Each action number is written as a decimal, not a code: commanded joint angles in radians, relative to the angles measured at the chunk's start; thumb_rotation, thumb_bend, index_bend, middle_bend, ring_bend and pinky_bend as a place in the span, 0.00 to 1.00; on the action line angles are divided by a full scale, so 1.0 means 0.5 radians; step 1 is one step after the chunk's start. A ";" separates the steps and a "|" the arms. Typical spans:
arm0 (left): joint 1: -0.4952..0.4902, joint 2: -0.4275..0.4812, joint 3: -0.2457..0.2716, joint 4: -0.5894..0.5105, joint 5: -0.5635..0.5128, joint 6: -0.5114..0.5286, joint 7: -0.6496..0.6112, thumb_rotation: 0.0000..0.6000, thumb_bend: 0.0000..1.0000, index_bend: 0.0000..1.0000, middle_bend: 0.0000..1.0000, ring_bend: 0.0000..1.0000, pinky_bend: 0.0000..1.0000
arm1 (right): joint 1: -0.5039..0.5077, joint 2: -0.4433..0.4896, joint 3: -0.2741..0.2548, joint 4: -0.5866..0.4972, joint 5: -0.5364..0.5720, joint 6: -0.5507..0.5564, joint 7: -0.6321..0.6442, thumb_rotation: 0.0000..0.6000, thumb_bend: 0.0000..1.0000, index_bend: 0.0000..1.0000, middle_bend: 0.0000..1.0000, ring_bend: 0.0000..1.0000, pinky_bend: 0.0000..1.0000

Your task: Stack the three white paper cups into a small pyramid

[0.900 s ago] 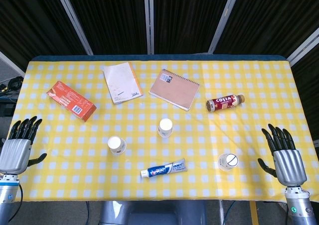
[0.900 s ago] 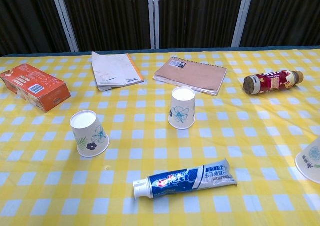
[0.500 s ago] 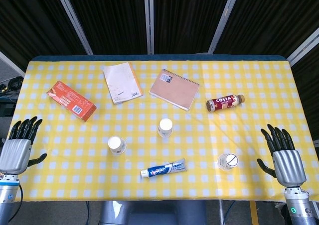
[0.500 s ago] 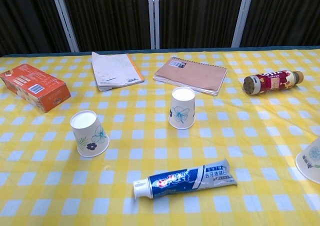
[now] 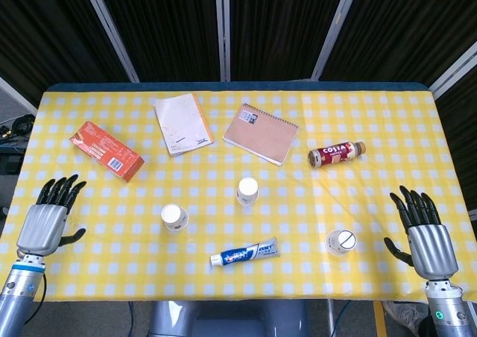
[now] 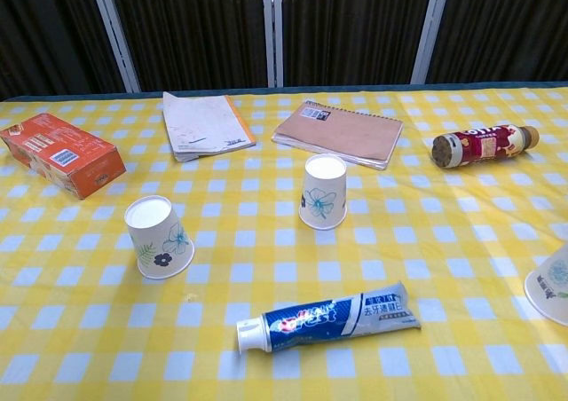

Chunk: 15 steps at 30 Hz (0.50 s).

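Note:
Three white paper cups with flower prints stand upside down and apart on the yellow checked table. The left cup is toward the front left, the middle cup sits near the centre, and the right cup is at the front right, cut by the chest view's edge. My left hand hovers at the table's front left edge, fingers spread, holding nothing. Beyond the right cup, my right hand is likewise spread and empty. Neither hand shows in the chest view.
A toothpaste tube lies between the cups at the front. At the back lie an orange box, a white booklet, a brown spiral notebook and a Costa bottle on its side.
My left hand has moved right and inward. The right hand has barely shifted and the cups have not moved.

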 commanded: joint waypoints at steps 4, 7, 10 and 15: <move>-0.172 -0.059 -0.016 -0.091 -0.051 -0.253 0.163 1.00 0.31 0.21 0.00 0.00 0.00 | 0.002 0.003 -0.001 -0.001 -0.001 -0.006 0.010 1.00 0.13 0.09 0.00 0.00 0.00; -0.242 -0.090 -0.019 -0.133 -0.091 -0.362 0.237 1.00 0.31 0.22 0.00 0.00 0.00 | 0.004 0.006 -0.004 -0.003 -0.002 -0.012 0.022 1.00 0.13 0.09 0.00 0.00 0.00; -0.302 -0.129 -0.028 -0.160 -0.145 -0.445 0.323 1.00 0.31 0.21 0.00 0.00 0.00 | 0.004 0.011 -0.006 -0.005 -0.007 -0.011 0.035 1.00 0.13 0.09 0.00 0.00 0.00; -0.382 -0.179 -0.053 -0.226 -0.237 -0.533 0.429 1.00 0.31 0.15 0.00 0.00 0.00 | 0.001 0.024 -0.003 -0.012 -0.008 -0.003 0.069 1.00 0.13 0.09 0.00 0.00 0.00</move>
